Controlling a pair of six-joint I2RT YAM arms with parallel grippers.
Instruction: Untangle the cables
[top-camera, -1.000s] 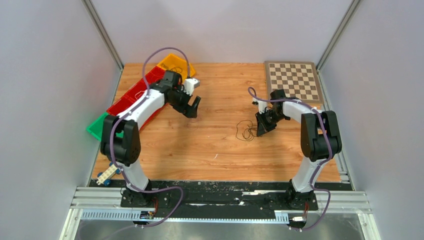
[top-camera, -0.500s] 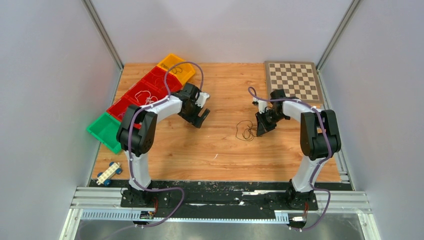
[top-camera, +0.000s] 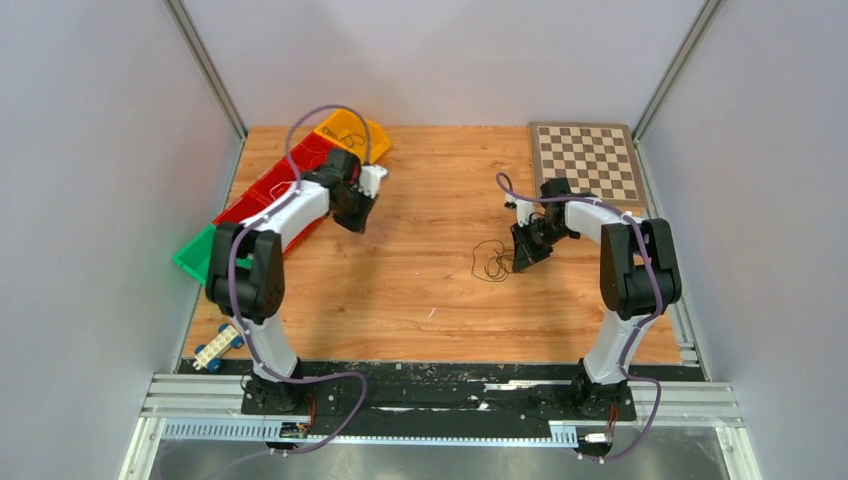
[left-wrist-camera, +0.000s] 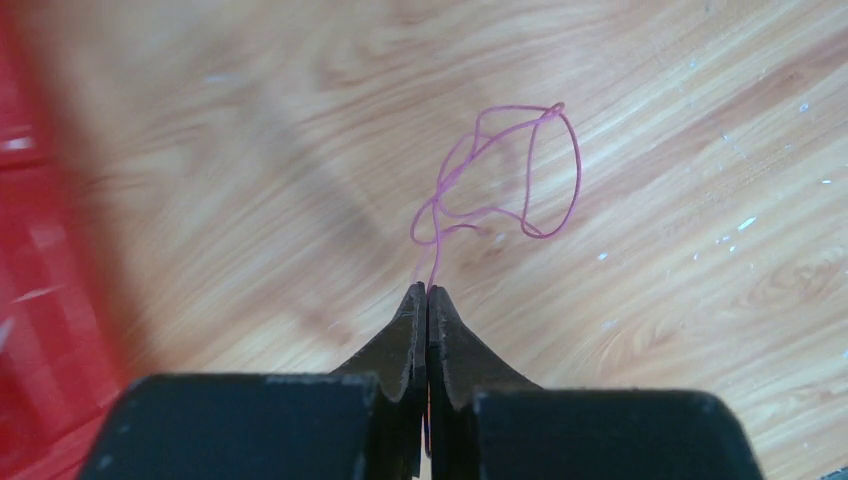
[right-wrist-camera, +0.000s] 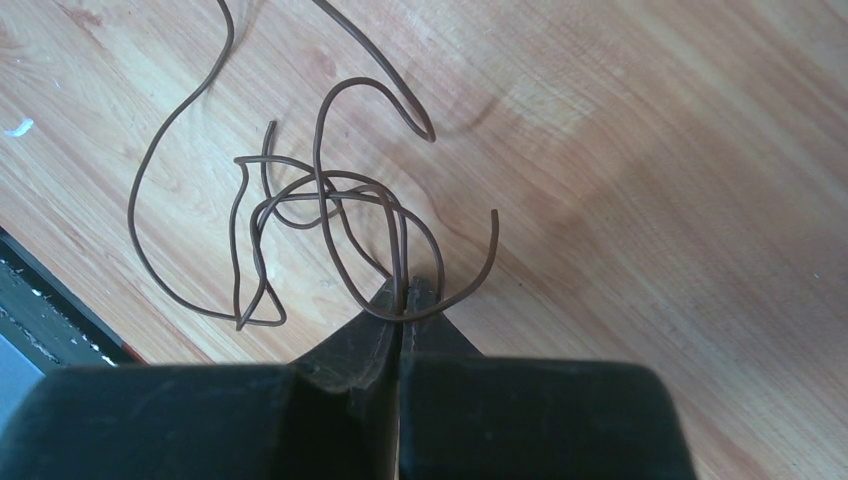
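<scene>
In the left wrist view my left gripper (left-wrist-camera: 427, 290) is shut on the end of a thin pink cable (left-wrist-camera: 578, 175). That cable curls in loose loops ahead of the tips, over the wooden table. From above, the left gripper (top-camera: 352, 215) sits by the coloured bins. My right gripper (right-wrist-camera: 403, 290) is shut on a dark brown cable tangle (right-wrist-camera: 320, 185), pinching strands at its near edge. The rest of the tangle lies in loops on the wood. In the top view the tangle (top-camera: 488, 262) lies just left of the right gripper (top-camera: 520, 258).
A row of bins runs along the left edge: yellow (top-camera: 350, 130), red (top-camera: 262, 192), green (top-camera: 195, 257). A chessboard (top-camera: 587, 160) lies at the back right. A small white brick toy with blue wheels (top-camera: 217, 347) sits at the front left.
The left arm swung right toward the middle, then drew back toward the bins, and its jaws went from open to shut. The right arm and the brown tangle stayed put.
</scene>
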